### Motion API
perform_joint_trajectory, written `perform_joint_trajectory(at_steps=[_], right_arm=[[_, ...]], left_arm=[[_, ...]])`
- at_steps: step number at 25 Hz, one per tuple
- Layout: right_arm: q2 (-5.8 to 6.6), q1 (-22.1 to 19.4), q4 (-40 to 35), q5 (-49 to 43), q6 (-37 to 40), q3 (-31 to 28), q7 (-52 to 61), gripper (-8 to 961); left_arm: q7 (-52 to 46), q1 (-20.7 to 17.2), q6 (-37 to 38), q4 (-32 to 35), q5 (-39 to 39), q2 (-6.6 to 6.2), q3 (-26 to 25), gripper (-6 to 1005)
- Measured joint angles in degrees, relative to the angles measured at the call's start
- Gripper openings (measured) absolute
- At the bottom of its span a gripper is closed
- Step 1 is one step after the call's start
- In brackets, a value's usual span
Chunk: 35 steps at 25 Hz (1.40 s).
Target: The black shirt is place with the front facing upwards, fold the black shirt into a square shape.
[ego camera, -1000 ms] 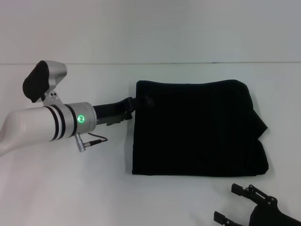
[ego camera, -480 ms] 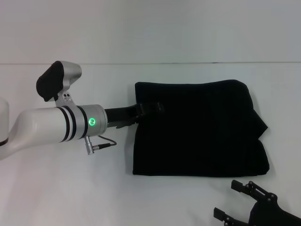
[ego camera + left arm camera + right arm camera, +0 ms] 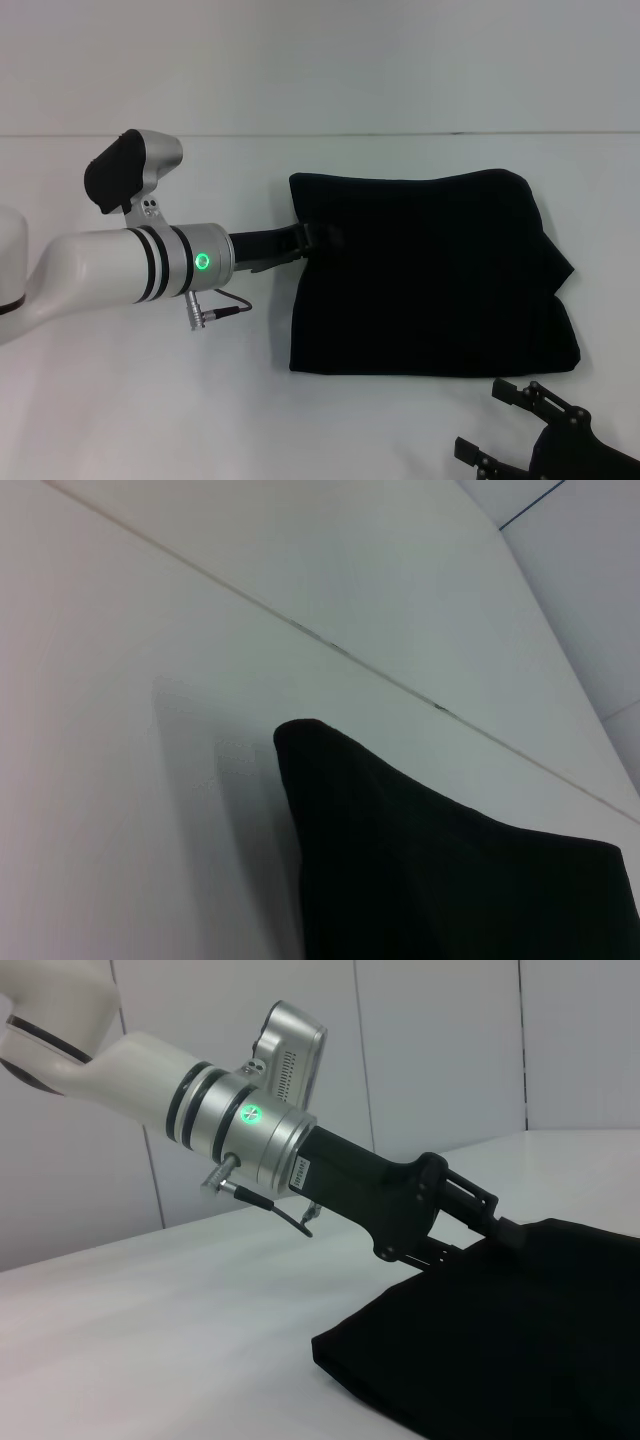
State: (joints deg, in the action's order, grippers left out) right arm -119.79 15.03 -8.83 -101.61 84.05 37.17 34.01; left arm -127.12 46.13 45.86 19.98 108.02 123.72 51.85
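Observation:
The black shirt (image 3: 430, 280) lies folded into a rough rectangle on the white table, plain black side up, with no lettering showing. My left gripper (image 3: 322, 238) reaches in from the left and sits on the shirt's left edge near its far corner. In the right wrist view the left gripper (image 3: 505, 1230) has its jaws still mostly open at the cloth's edge. The left wrist view shows only a corner of the shirt (image 3: 450, 880) on the table. My right gripper (image 3: 492, 425) rests open near the table's front right, just off the shirt's near edge.
The white table (image 3: 150, 400) spreads bare to the left and front of the shirt. A pale wall (image 3: 320, 60) rises behind the table's far edge. The left arm's white forearm (image 3: 110, 270) lies across the left side.
The left arm has pushed further right, and the whole shirt has shifted slightly right with it. The right gripper has stayed in place.

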Motion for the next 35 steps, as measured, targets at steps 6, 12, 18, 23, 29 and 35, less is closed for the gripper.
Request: perform_joint_trajectory(at_steps=[6,12,18,23,29,35], right_arm=[[0.00,0.00,-0.05,-0.06,0.14,0.00,0.00,915],[0.00,0.00,-0.05,0.04,0.19,0.00,0.01,915],[0.00,0.14,-0.35,0.14,0.16,-0.08,0.01,914],[0.00,0.61,-0.39,0.22,-0.21,-0.21,0.01,914],[0.00,0.94,-0.48,0.22,-0.30,-0.73,0.00,914],[0.00,1.47,-0.49,0.21,-0.47,-0.81,0.01,915]], left_arm=[[1.27,-0.25,-0.15,0.14,-0.34,0.20,-0.43,432],[1.53,-0.64,-1.15,0.27,-1.24,0.30,-0.56,200],[2.50,-1.93,-2.06,0.88,-3.20,0.13,-0.89,34],[2.74,-4.43,-2.10,3.00,-3.43,-0.41,-3.79,65],[3.93,-6.57,-1.20,3.53,-3.43,-1.13,-7.34,103],[6.65,-7.19,-0.62,3.51,-4.69,-0.43,-8.89,140]])
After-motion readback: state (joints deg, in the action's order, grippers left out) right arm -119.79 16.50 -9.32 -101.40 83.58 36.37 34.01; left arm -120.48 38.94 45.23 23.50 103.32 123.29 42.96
